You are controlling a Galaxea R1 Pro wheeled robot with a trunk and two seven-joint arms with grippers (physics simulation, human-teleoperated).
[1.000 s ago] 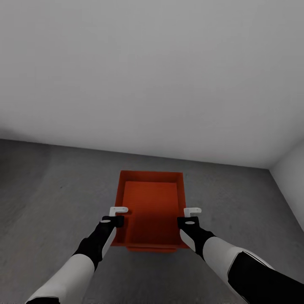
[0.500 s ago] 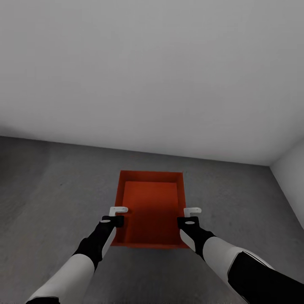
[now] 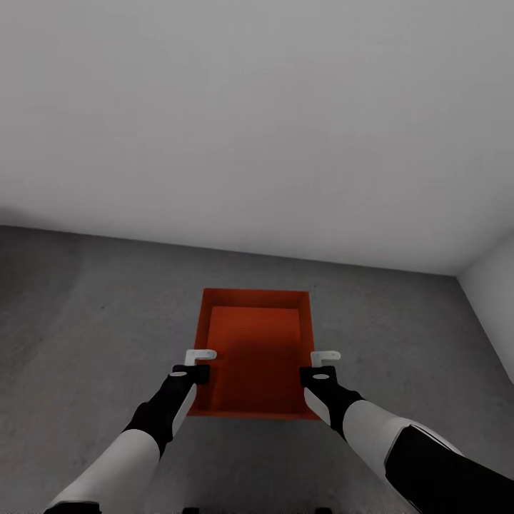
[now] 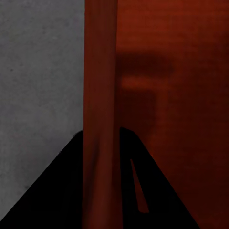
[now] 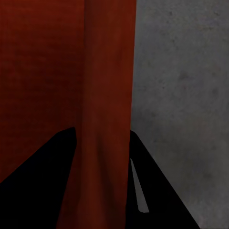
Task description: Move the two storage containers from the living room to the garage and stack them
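While we face the white wall [image 3: 257,121] in the garage, the orange-red bin [image 3: 253,350] sits low over the grey floor [image 3: 93,307], near its far edge.

It looks to us stiff, light and smooth-walled, best taken by its two long rims; our left claw [image 3: 200,355] and right claw [image 3: 325,355] each straddle one, jaws narrowly parted, a finger on either side of the wall.

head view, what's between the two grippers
In the head view the orange-red storage container spans the stretch between the left gripper and the right gripper; its open, empty inside lies there, over the grey concrete floor.
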